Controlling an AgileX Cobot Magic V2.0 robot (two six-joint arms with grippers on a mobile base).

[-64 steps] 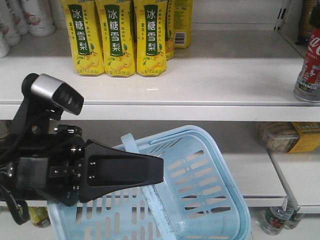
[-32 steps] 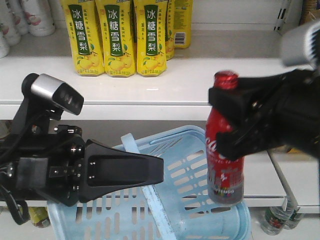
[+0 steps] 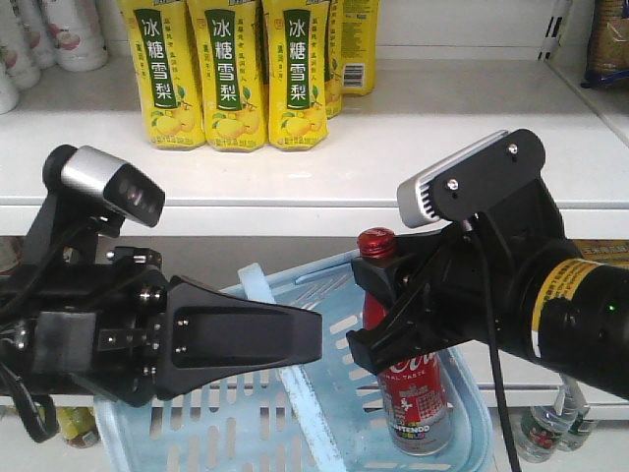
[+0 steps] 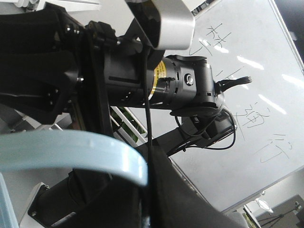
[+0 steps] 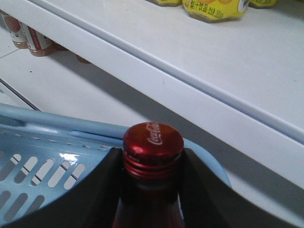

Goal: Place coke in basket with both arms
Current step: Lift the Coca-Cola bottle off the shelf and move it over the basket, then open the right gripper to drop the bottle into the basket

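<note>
The right gripper (image 3: 378,323) clamps the coke (image 3: 413,398) by its neck. The bottle is upright, its lower half inside the basket (image 3: 339,339) just by the right rim, with open room to its left. The left gripper (image 3: 300,339) closes on the basket's handle (image 3: 257,285), below the shelf (image 3: 295,197) edge.

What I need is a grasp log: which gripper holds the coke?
The right gripper: its jaws flank the coke below the cap; the left gripper carries no bottle.

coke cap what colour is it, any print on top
Glossy red cap with white Coca-Cola script on top, clearest in the right wrist view.
</note>
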